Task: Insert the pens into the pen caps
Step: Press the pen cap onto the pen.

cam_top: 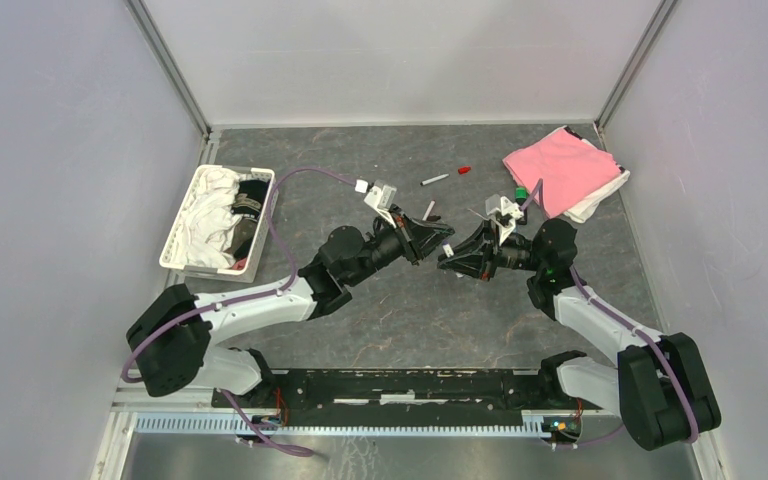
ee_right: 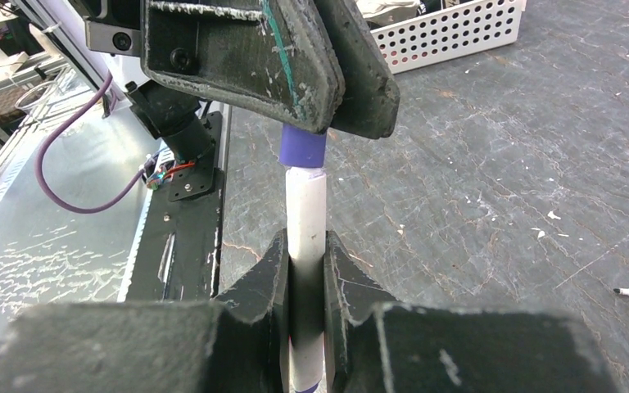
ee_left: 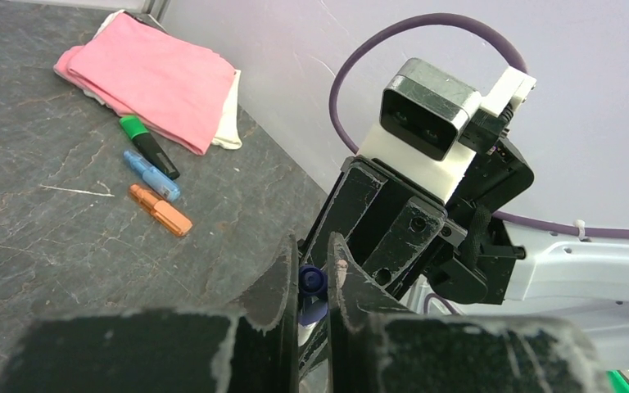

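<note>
Pen (ee_right: 306,214) is sitting clamped in the right tool (ee_right: 305,260), jaws closed on its barrel, above the counter's (cam_top: 400,315) middle. Meanwhile the left tool (ee_left: 312,277) is pinching a purple cap (ee_right: 303,147), which is touching the pen's upper end.

Bench (cam_top: 410,305): dark grey, marbled with pale veins. Pen (ee_right: 305,213): white barrel. Purple cap (ee_right: 303,147): plain blue-purple. Left jaws: black, scuffed pale, one green streak. Cloth (ee_left: 151,78): pink, over a white layer. Green marker (ee_left: 149,146): black body, green end. Blue marker (ee_left: 152,176): light blue. Orange marker (ee_left: 160,210): orange throughout. Red cap (cam_top: 464,170): plain red. Basket (ee_right: 450,33): white, patterned with round holes; white and black fabric inside. Cable (ee_left: 426,20): purple.
</note>
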Robot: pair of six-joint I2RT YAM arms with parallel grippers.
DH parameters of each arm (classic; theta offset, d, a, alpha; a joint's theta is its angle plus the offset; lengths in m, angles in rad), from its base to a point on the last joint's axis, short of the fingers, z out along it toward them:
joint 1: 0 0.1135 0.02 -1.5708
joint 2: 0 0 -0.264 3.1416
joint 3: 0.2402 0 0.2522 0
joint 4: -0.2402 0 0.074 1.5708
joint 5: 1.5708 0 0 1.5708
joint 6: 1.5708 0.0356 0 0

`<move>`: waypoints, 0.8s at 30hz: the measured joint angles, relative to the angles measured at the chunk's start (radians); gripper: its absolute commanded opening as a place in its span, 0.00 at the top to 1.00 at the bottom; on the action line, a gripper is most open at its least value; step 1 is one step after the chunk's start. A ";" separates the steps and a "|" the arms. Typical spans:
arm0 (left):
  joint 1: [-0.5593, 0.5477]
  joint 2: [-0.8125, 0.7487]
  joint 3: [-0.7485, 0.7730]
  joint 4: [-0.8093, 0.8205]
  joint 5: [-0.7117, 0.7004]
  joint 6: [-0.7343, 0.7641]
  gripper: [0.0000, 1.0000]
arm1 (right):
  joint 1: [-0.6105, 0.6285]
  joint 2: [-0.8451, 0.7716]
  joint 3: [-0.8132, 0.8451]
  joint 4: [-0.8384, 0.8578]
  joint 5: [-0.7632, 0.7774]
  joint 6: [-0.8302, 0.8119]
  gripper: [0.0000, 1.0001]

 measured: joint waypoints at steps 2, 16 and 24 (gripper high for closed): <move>-0.004 0.000 0.000 0.000 -0.005 0.000 0.98 | 0.000 0.000 0.000 0.001 0.001 0.003 1.00; -0.135 0.076 0.168 -0.399 -0.443 -0.045 0.98 | 0.023 -0.003 0.061 -0.419 0.153 -0.319 1.00; -0.179 0.094 0.172 -0.430 -0.561 -0.095 0.98 | 0.039 -0.002 0.064 -0.467 0.175 -0.328 1.00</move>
